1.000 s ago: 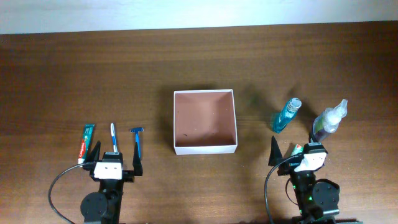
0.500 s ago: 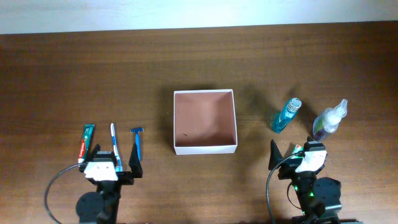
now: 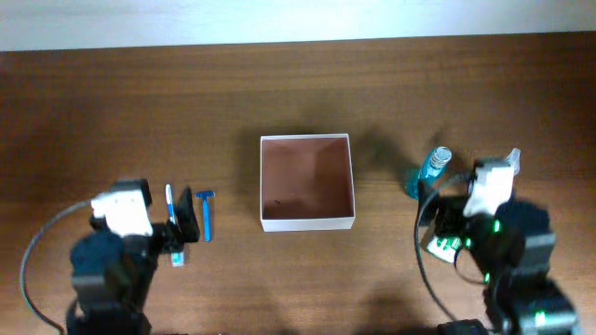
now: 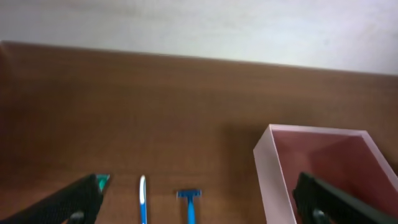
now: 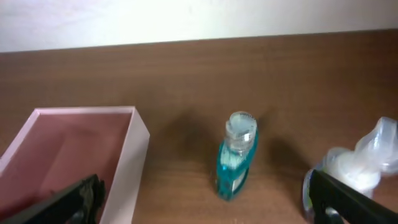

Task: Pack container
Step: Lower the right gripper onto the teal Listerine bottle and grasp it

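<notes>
The container (image 3: pixel 307 222) is set near the middle of the wooden tabletop (image 3: pixel 307 84), between the 2 arms, with its open side up. Thin white walls and a reddish-brown floor are seen.

The left hand (image 4: pixel 198 183) is held over the tabletop to the left of the container. Its 2 fingers (image 4: pixel 68 202) are spread wide apart, and nothing is clamped between them. In the left wrist view, 3 items are framed between the fingers: the green end of a toothpaste tube (image 4: pixel 102 180), a toothbrush (image 4: pixel 142 199) and a blue razor (image 4: pixel 189 202). They are laid side by side, apart from one another, and the razor is the nearest of them to the container without touching it. From overhead the toothpaste tube is covered by the left arm, and only the toothbrush and razor are seen.

The right hand (image 5: pixel 204 180) is held to the right of the container. Its fingers (image 5: pixel 348 199) are likewise spread wide and closed on nothing. A blue bottle (image 5: pixel 236 155) with a clear cap is stood upright on the tabletop between the container and a spray bottle (image 5: pixel 360 165), touching neither. The spray bottle is blurred and partly hidden behind the right finger in the wrist view. From overhead it is mostly covered by the right arm.
</notes>
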